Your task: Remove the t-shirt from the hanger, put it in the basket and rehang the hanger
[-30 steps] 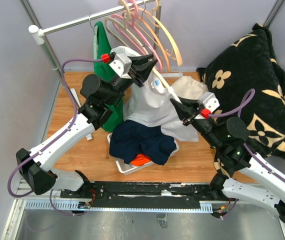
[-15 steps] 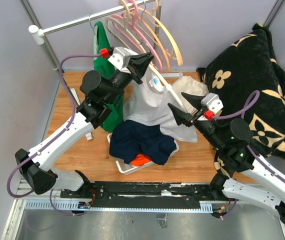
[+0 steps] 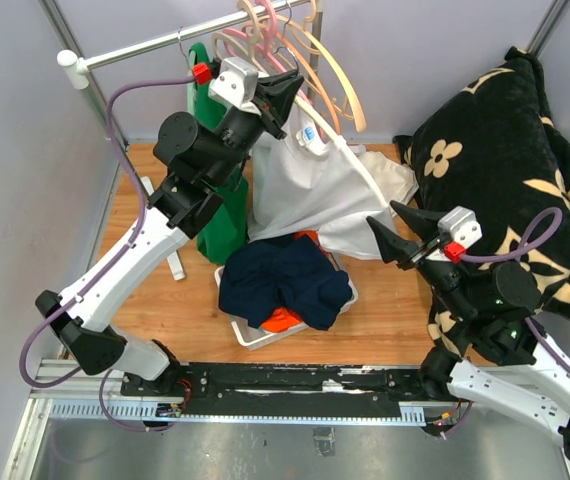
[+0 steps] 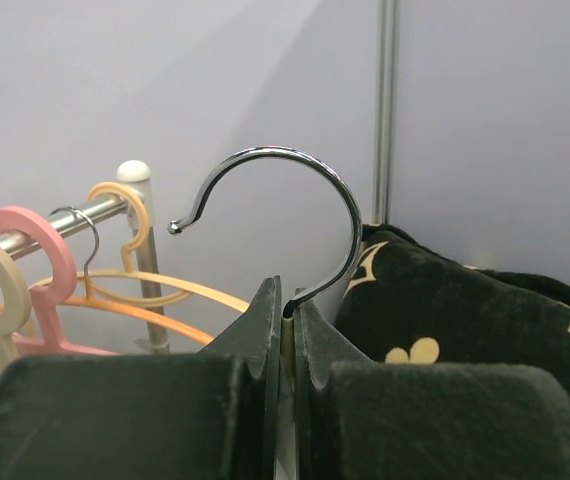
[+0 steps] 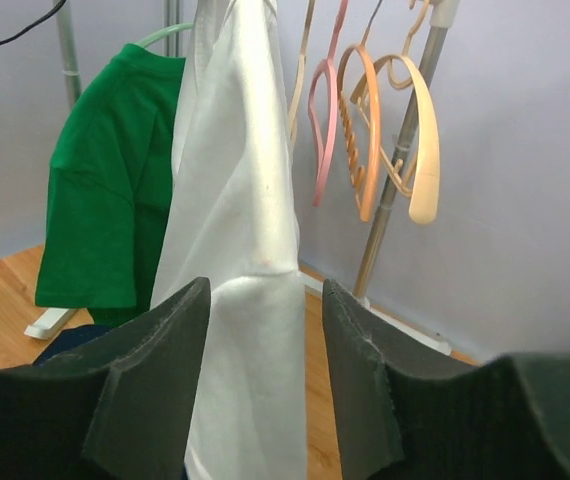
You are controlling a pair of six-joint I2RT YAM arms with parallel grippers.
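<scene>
The white t-shirt hangs on a white hanger that is held tilted in the air, just in front of the rail. Its lower edge reaches the navy clothes heaped in a white basket. The left fingers are clenched on the neck of the hanger, right under its metal hook, which is free of the rail. The right fingers are spread and grasp nothing. They sit near the shirt's right edge, and the wrist view looks between them at the cloth. A green shirt and bare pink and orange hangers hang on the rail. A black flowered blanket lies to the right of the wooden bench.
</scene>
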